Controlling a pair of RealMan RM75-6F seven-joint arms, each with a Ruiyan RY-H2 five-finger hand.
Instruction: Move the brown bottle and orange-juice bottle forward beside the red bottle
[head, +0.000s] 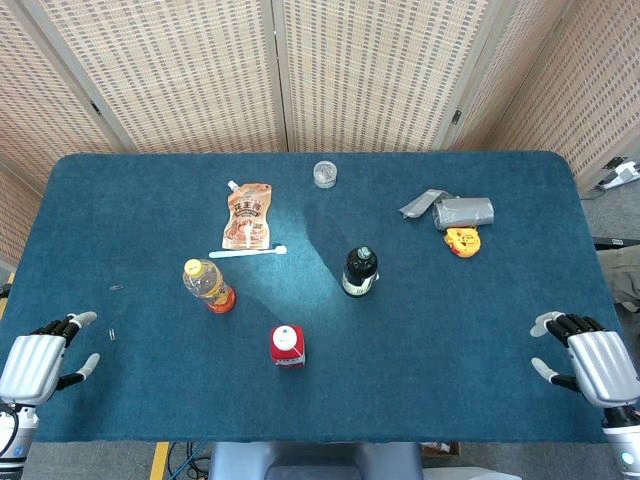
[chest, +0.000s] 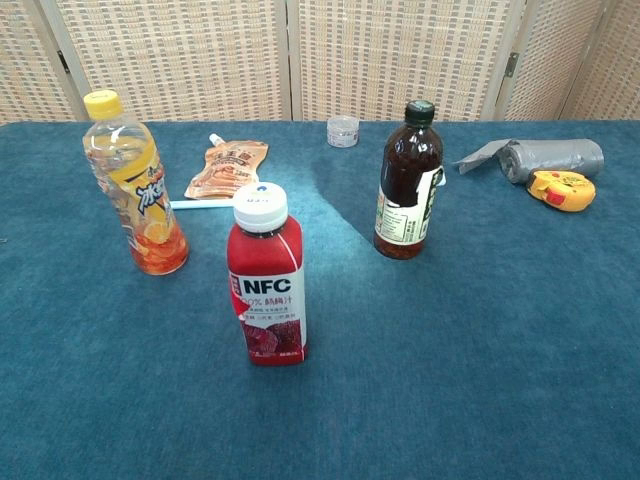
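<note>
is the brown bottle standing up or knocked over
Upright. In the chest view the brown bottle stands on its base on the table, dark cap on top.

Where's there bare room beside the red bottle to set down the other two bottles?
Bare cloth lies on both sides of the red bottle: left toward the left hand, right toward the right hand. Behind it is tighter, between the orange-juice bottle and brown bottle. Far edge is cluttered by the pouch and grey roll.
</note>
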